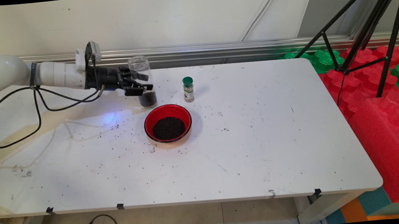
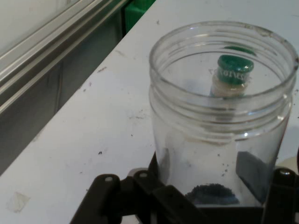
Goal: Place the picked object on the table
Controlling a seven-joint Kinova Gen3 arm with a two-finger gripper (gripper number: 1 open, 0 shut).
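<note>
The gripper (image 1: 139,84) clamps its 2 fingers on an upright clear plastic jar (image 1: 142,81) with dark grains at its bottom, beside a red bowl (image 1: 167,123) of black seeds and a green-capped spice bottle (image 1: 188,89).

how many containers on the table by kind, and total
jar: 1, clear, lidless, upright, between the claw fingers
shaker: 1, green cap, right of the jar
bowl: 1, red, dark grains inside
total: 3
</note>
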